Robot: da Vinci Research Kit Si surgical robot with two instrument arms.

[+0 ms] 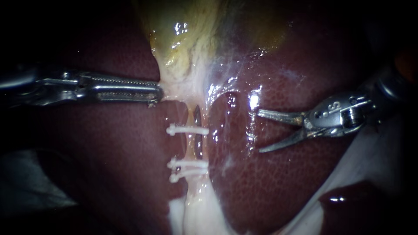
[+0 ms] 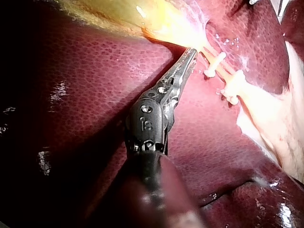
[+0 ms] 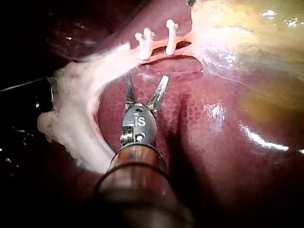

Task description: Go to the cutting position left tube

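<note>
A pale tube (image 1: 190,147) runs down from the yellowish gallbladder (image 1: 183,35) between the liver lobes. One white clip (image 1: 188,129) crosses it high up, and two white clips (image 1: 187,169) sit close together lower down. My left instrument (image 1: 156,95) lies flat from the left, its jaws shut on pale tissue at the gallbladder's neck, as the left wrist view (image 2: 191,53) also shows. My right instrument (image 1: 260,132) hovers over the liver to the right of the tube, curved blades open and holding nothing. In the right wrist view those blades (image 3: 147,78) stand short of the clipped tube (image 3: 159,50).
Dark red liver (image 1: 270,182) fills both sides of the tube. A glistening membrane (image 1: 226,87) stretches from the gallbladder over the right lobe. White fatty tissue (image 1: 196,213) lies below the clips, seen as a thick lump (image 3: 71,109) beside the right instrument.
</note>
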